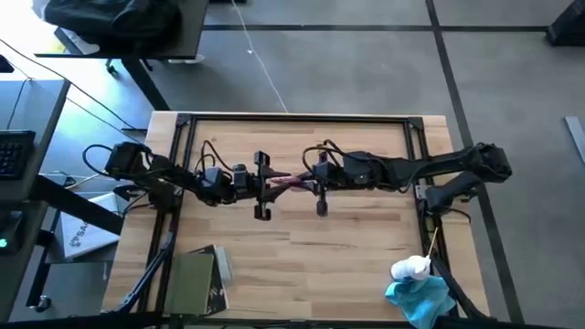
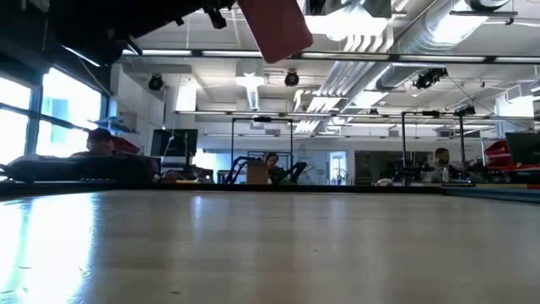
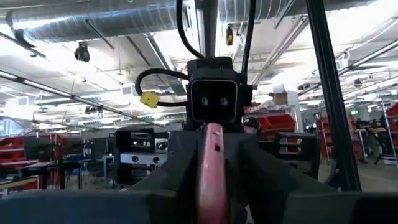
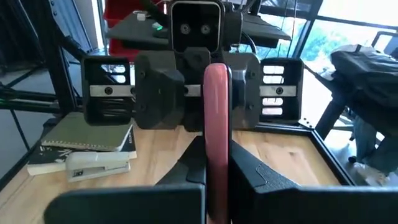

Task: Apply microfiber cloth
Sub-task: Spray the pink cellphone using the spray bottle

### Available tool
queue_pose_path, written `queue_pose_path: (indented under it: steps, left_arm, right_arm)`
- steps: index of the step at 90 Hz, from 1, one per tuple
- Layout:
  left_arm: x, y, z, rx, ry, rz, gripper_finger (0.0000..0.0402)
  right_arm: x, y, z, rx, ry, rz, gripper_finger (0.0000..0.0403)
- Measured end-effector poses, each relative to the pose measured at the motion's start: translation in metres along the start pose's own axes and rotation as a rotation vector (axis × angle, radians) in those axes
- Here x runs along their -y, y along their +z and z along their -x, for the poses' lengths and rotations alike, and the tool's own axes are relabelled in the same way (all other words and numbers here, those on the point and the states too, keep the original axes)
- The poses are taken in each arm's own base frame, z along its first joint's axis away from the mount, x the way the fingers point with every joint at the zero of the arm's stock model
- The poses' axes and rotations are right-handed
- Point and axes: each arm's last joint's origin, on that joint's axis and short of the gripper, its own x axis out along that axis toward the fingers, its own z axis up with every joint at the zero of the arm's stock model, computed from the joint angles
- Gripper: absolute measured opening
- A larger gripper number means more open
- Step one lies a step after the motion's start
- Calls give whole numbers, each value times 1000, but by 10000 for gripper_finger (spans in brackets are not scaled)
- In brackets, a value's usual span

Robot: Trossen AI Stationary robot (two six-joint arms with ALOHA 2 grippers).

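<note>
Left pincer point(image 1: 262, 185): raised over the middle of the tabletop point(image 1: 302, 239), arm stretched level toward the other arm; its fingers are clamped on one end of the pink object point(image 1: 291, 180).
Right pincer point(image 1: 321, 183): facing the left one, arm also stretched level; fingers clamped on the opposite end of the same pink object.
Pink object: thin, flat and rigid with rounded ends; the wrist views show it edge-on between each pair of fingers, while the low view shows only a slanted pink slab point(image 2: 276, 29) hanging high above the surface.
Microfiber cloth point(image 1: 419, 298): soft, crumpled turquoise fabric at the tabletop's near right corner, well apart from both pincers; seen in the high view alone.
White bottle point(image 1: 410, 268): small, touching the cloth's edge.
Tabletop: pale wood grain, framed in dark metal.
Book point(image 4: 87, 137): olive cover, on the left side, a grey stapler point(image 4: 97, 165) beside it.
Room: people sit at distant benches in the low view.
</note>
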Motion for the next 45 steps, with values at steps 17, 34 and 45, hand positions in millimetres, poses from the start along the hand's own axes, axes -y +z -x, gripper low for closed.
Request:
queue_pose_path:
  steps: [17,34,45]
  left_arm:
    - [0,0,0,0,-3,1,24]
    - [0,0,0,0,-2,22,11]
    - [0,0,0,1,0,26,11]
  right_arm:
    - [0,0,0,3,6,2,0]
    - [0,0,0,4,7,-5,5]
    - [0,1,0,8,4,-16,14]
